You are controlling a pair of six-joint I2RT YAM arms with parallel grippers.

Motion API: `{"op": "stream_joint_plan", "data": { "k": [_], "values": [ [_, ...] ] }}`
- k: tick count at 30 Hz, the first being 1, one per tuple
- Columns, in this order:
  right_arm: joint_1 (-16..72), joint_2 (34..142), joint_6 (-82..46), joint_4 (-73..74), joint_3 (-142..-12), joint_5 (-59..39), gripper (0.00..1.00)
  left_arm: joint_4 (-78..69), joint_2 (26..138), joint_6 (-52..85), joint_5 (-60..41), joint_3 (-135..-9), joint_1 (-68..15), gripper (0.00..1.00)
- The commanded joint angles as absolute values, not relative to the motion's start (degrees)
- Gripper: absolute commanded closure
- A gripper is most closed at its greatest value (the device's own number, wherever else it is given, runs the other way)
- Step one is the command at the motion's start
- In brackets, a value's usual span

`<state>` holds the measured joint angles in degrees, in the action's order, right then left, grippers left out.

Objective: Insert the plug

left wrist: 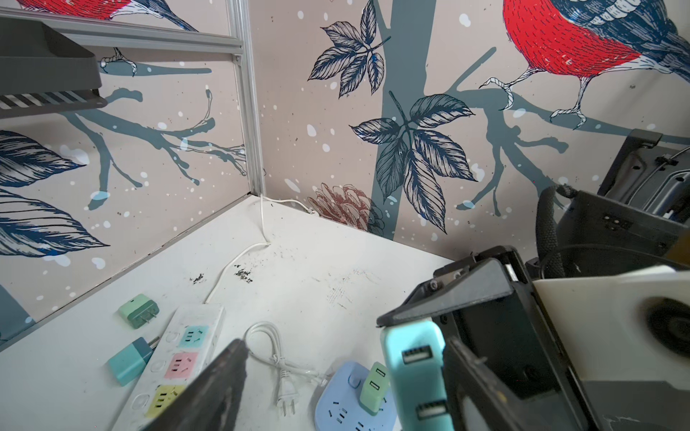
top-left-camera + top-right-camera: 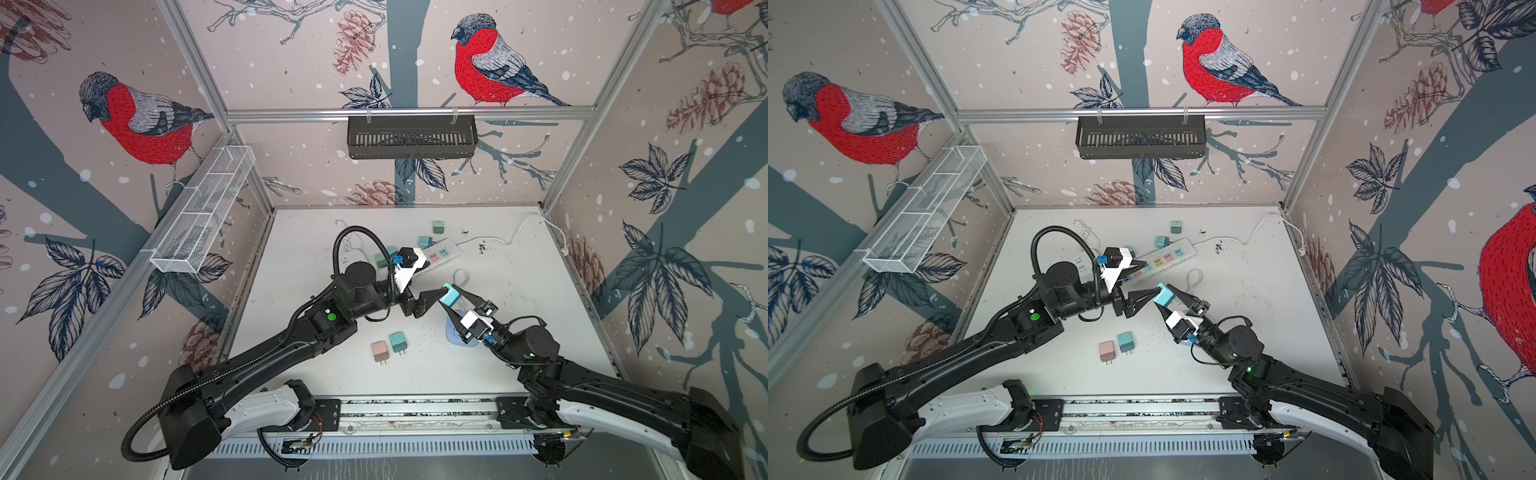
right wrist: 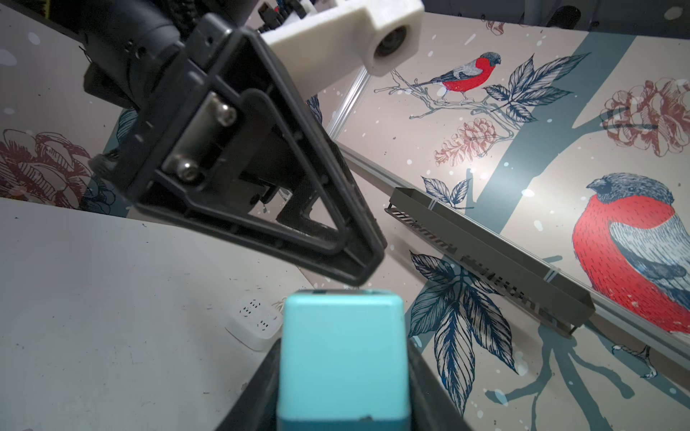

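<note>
Holding: right gripper has its jaws clamped on the light teal plug, lifted over mid bench, clear of everything below.
Left gripper: jaws apart, tips at the plug's end. Contact: cannot tell.
Plug face: two USB ports point at the left wrist camera. Prongs not visible in any view.
Targets: white strip with coloured sockets lies beyond the grippers. Blue round socket sits under the right gripper, with a green plug already seated in it. Small white socket block is also on the bench.
Step, my read: mid-air handover or regrip, insertion not started.
Risk 1: right jaws release before left jaws close, so the plug drops onto the blue round socket or bench.
Risk 2: left tip shoves the plug's end, it twists in the grip, prongs misalign.
Risk 3: arms crowded nose to nose, fingers collide.
Risk 4: loose cable beside the blue round socket snags a descending finger.
Writing: no brand or label readable, only socket holes and USB slots.
</note>
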<state>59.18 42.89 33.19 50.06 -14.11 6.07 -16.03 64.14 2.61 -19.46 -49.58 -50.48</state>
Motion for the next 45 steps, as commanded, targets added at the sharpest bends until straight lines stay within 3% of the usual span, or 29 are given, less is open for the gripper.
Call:
{"op": "stream_joint_plan", "data": {
  "k": [1, 8, 13, 19, 28, 30, 34, 35, 40, 41, 42, 45],
  "values": [
    [59.17, 43.34, 34.78, 54.51, -14.66, 6.02, 0.98, -16.38, 64.78, 2.44, -22.08, -50.78, -50.71, 0.2],
    [59.05, 45.21, 35.71, 55.32, -16.34, 8.01, 0.99, -15.59, 65.68, 1.98, -23.49, -51.48, -50.98, 0.21],
    [58.89, 47.49, 36.56, 56.85, -17.13, 8.16, 0.99, -14.22, 67.48, 1.52, -23.98, -52.9, -51.11, 0.28],
    [58.85, 48.52, 36.57, 58.32, -17.14, 8.14, 0.99, -12.8, 69.08, 1.25, -24.57, -54.58, -51.32, 0.48],
    [58.84, 49.48, 36.63, 58.71, -17.64, 7.99, 0.99, -11.96, 70.23, 0.44, -25.05, -55.29, -51.5, 0.61],
    [58.84, 49.48, 36.58, 58.73, -17.57, 8.06, 0.99, -11.51, 70.64, 0.27, -25.42, -55.76, -51.58, 0.7],
    [58.88, 49.0, 35.88, 58.53, -17.27, 8.4, 0.98, -10.81, 70.82, 0.25, -25.33, -56.36, -51.68, 0.98],
    [58.8, 48.79, 35.59, 58.23, -17.23, 8.57, 0.97, -10.86, 70.68, 0.21, -25.14, -56.18, -51.65, 1.0],
    [58.78, 47.09, 34.01, 56.65, -16.25, 10.05, 0.48, -12.41, 69.39, -0.15, -22.72, -54.49, -51.68, 1.0],
    [58.75, 46.49, 33.45, 56.01, -15.77, 10.35, 0.1, -12.57, 69.27, -0.25, -22.12, -54.33, -51.61, 1.0],
    [58.77, 45.66, 32.89, 54.93, -15.33, 10.45, 0.0, -12.52, 69.11, -0.34, -21.14, -54.17, -51.68, 1.0],
    [58.77, 42.82, 30.92, 51.92, -13.54, 11.39, 0.0, -12.95, 68.47, -0.34, -16.84, -53.46, -51.68, 1.0]
  ]
}}
